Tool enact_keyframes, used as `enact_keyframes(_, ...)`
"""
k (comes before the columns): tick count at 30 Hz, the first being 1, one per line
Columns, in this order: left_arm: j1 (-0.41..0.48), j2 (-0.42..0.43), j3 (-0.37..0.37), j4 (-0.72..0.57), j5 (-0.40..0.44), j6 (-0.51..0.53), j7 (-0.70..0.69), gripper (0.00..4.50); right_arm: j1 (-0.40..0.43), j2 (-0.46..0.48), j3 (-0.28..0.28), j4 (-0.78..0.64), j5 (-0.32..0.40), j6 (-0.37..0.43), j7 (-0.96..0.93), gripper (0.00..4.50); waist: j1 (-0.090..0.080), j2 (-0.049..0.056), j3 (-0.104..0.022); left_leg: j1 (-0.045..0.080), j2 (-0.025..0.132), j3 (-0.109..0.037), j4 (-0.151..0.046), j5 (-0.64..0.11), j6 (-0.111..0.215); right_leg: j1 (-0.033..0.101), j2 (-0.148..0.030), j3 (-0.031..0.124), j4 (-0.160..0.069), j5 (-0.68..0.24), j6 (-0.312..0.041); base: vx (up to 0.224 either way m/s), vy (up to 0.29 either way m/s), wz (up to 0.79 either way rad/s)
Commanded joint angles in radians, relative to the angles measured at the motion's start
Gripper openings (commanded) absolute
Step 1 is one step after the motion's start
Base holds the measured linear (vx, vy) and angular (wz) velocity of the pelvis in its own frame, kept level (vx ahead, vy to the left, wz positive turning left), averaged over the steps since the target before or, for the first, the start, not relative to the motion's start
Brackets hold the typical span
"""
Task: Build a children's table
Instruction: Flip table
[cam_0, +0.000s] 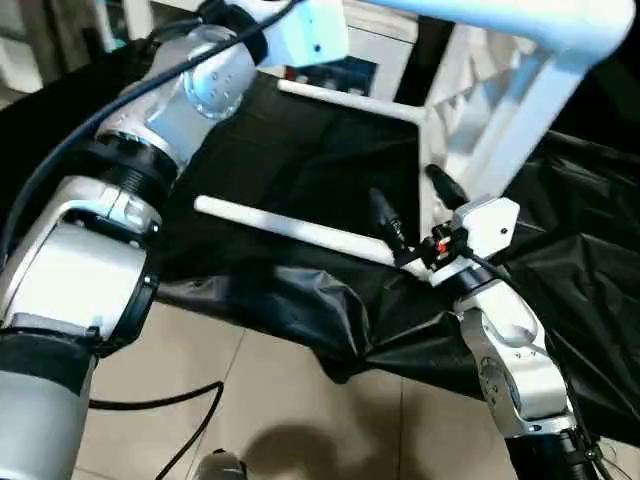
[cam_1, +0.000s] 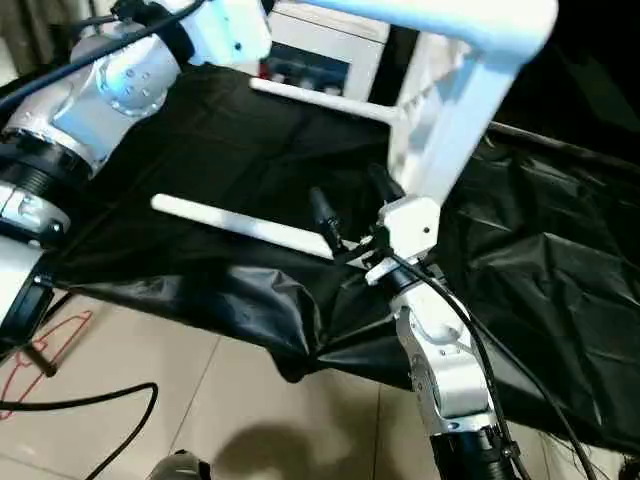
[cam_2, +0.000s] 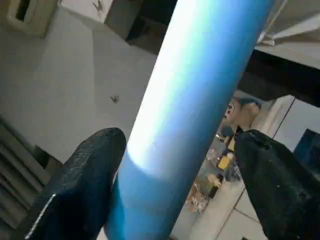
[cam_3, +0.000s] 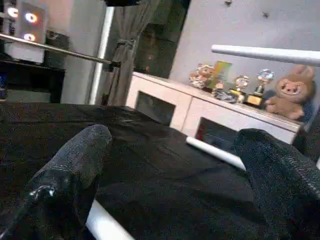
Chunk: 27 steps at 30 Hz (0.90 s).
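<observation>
**Table frame raised, one fitted leg under the right claw**

The tabletop (cam_1: 440, 120) is tilted up on edge above the black-covered desk (cam_1: 560, 260), ribbed underside facing the camera. One fitted leg (cam_0: 500, 20) runs across the top of the head views; another (cam_1: 320, 100) projects sideways from the tabletop over the cloth.

Left claw (cam_2: 175, 190): fingers (cam_2: 85, 185) spread to either side of the raised leg (cam_2: 200, 90), which fills the gap between them; firm contact cannot be confirmed.

Right claw (cam_0: 415, 210): fingers apart, holding nothing, poised over the near end of a fitted leg (cam_0: 290, 228) that runs out along the cloth.

A white cabinet (cam_3: 200, 112) with trophies and a plush toy (cam_3: 287, 92) stands behind.
</observation>
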Motion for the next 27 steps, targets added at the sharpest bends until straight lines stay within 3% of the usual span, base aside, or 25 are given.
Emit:
enact_keyframes(1, -0.031, -0.019, 0.001, 0.022, -0.005, -0.007, -0.015, 3.55, 0.001, -0.016, -0.005, -0.022, 0.023, 0.021, 0.022, 4.43, 0.002, 0.027, -0.067, 0.046, 0.053, -0.034, -0.069, -0.254, -0.040, 0.032, -0.098, 0.052, -0.075, -0.027, -0.145, 0.000, 0.000, 0.00)
enact_keyframes(2, -0.036, -0.020, -0.001, 0.035, -0.004, -0.009, -0.012, 3.44, 0.000, -0.015, -0.004, -0.024, 0.027, 0.024, 0.031, 4.43, 0.003, 0.027, -0.067, 0.046, 0.054, -0.034, -0.070, -0.260, -0.040, 0.032, -0.099, 0.052, -0.077, -0.038, -0.144, 0.000, 0.000, 0.00)
enact_keyframes(3, -0.042, -0.021, -0.005, 0.047, -0.001, -0.011, -0.006, 3.32, 0.000, -0.014, -0.001, -0.028, 0.035, 0.029, 0.043, 4.43, 0.005, 0.020, -0.066, 0.045, 0.054, -0.034, -0.070, -0.264, -0.039, 0.032, -0.099, 0.052, -0.079, -0.052, -0.140, 0.000, 0.000, 0.00)
enact_keyframes(11, -0.072, -0.028, -0.018, 0.088, 0.009, -0.016, -0.018, 2.72, -0.001, -0.013, 0.011, -0.037, 0.065, 0.046, 0.090, 4.43, 0.015, 0.023, -0.066, 0.045, 0.055, -0.036, -0.070, -0.261, -0.036, 0.030, -0.101, 0.052, -0.079, -0.065, -0.131, 0.000, 0.000, 0.00)
enact_keyframes(15, -0.082, -0.042, 0.002, 0.110, -0.035, -0.002, -0.109, 2.31, -0.001, -0.016, 0.013, -0.038, 0.066, 0.056, 0.107, 4.43, 0.019, 0.024, -0.064, 0.046, 0.055, -0.036, -0.072, -0.264, -0.041, 0.029, -0.102, 0.051, -0.080, -0.077, -0.133, 0.000, 0.000, 0.00)
enact_keyframes(17, -0.082, -0.060, 0.040, 0.126, -0.099, 0.045, -0.207, 2.23, -0.004, -0.026, 0.017, -0.036, 0.063, 0.066, 0.121, 4.43, 0.019, 0.022, -0.063, 0.046, 0.053, -0.035, -0.071, -0.266, -0.041, 0.028, -0.102, 0.052, -0.082, -0.081, -0.134, 0.000, 0.000, 0.00)
enact_keyframes(18, -0.082, -0.083, 0.095, 0.139, -0.180, 0.116, -0.306, 2.18, -0.007, -0.037, 0.016, -0.030, 0.059, 0.074, 0.130, 4.43, 0.022, 0.022, -0.060, 0.048, 0.053, -0.034, -0.072, -0.269, -0.043, 0.027, -0.103, 0.052, -0.084, -0.099, -0.141, 0.000, 0.000, 0.00)
enact_keyframes(23, -0.101, -0.108, 0.181, 0.179, -0.269, 0.260, -0.362, 2.14, -0.021, -0.071, -0.006, -0.011, 0.069, 0.099, 0.160, 4.43, 0.039, 0.021, -0.052, 0.053, 0.053, -0.034, -0.074, -0.320, -0.044, 0.025, -0.109, 0.054, -0.096, -0.212, -0.131, 0.000, 0.000, 0.00)
enact_keyframes(24, -0.103, -0.112, 0.202, 0.186, -0.286, 0.300, -0.361, 2.14, -0.026, -0.084, -0.015, -0.004, 0.071, 0.103, 0.170, 4.43, 0.042, 0.016, -0.049, 0.051, 0.052, -0.035, -0.074, -0.333, -0.039, 0.026, -0.114, 0.055, -0.104, -0.292, -0.114, 0.000, 0.000, 0.00)
enact_keyframes(27, -0.104, -0.121, 0.236, 0.190, -0.320, 0.347, -0.356, 2.14, -0.031, -0.098, -0.027, 0.006, 0.074, 0.105, 0.181, 4.43, 0.043, 0.019, -0.050, 0.050, 0.053, -0.035, -0.074, -0.323, -0.031, 0.026, -0.115, 0.055, -0.107, -0.323, -0.107, 0.000, 0.000, 0.00)
